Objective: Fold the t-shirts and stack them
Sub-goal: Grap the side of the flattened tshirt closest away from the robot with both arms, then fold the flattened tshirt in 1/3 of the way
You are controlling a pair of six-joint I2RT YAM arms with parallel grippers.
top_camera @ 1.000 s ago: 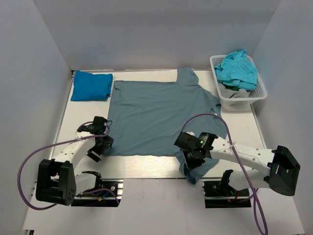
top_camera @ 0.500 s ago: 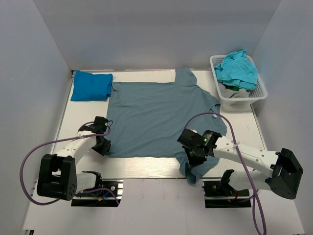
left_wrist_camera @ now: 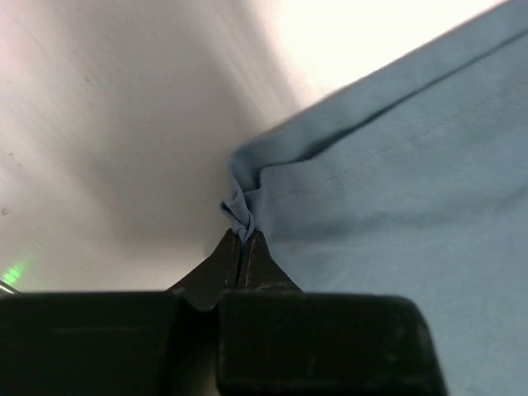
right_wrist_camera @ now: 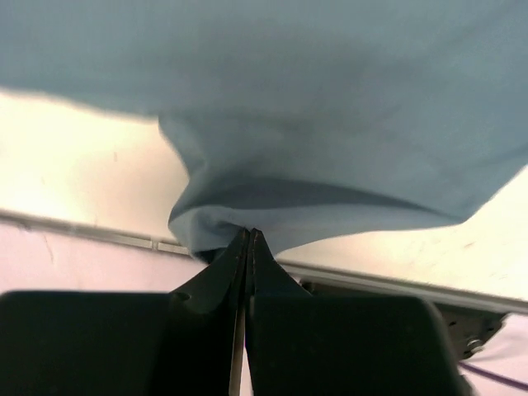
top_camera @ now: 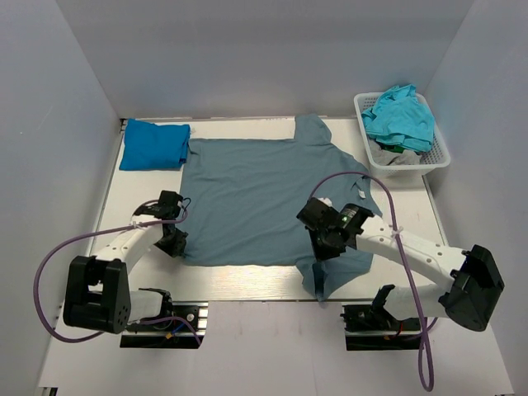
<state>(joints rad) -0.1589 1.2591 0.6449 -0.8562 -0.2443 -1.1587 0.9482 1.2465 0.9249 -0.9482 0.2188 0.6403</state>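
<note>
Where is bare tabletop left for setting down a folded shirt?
Left edge, between the folded bright blue t-shirt and the left gripper; right edge, in front of the white plastic mesh basket. The spread dusty grey-blue t-shirt crowds the centre.

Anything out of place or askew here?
The grey-blue t-shirt lies skewed on the table: its near right part is lifted and bunched, drooping from the shut right claw by the front edge. The left claw pinches the near left corner into a small twist. Nothing spilled or damaged.
</note>
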